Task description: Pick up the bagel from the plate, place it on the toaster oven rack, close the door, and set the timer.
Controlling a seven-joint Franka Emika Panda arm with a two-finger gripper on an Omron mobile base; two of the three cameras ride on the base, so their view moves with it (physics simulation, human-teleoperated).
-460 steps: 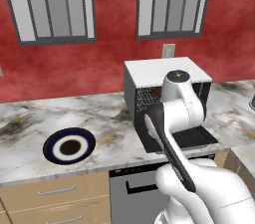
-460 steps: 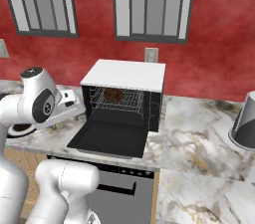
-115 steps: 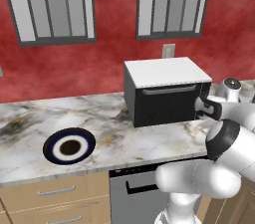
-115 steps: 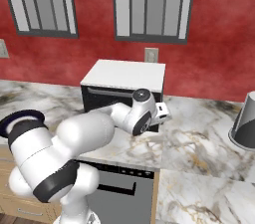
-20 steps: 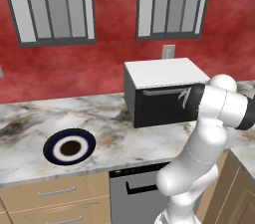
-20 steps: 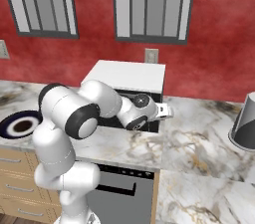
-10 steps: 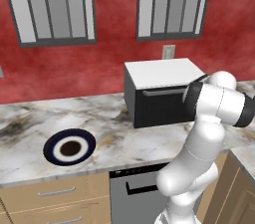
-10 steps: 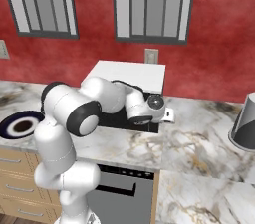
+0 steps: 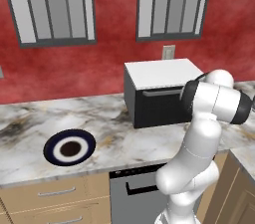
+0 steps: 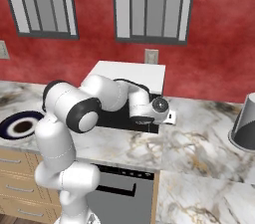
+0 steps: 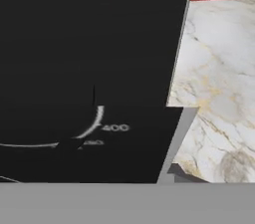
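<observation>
The plate (image 9: pixel 69 148) is lying bare on the marble surface (image 9: pixel 114 136), showing nothing but its brown centre mark, and the door (image 9: pixel 162 106) of the toaster oven (image 9: pixel 159 91) is standing shut, so the bagel is presumably sitting inside on the rack, hidden. Judging by this, only the timer is remaining. The hand is pressing close to the oven's black front, where a dial scale (image 11: pixel 102 126) is showing; whether the jaws are spread or together I cannot tell. Behind, a red wall (image 9: pixel 109 63) is carrying two grey-barred windows (image 9: pixel 174 1).
</observation>
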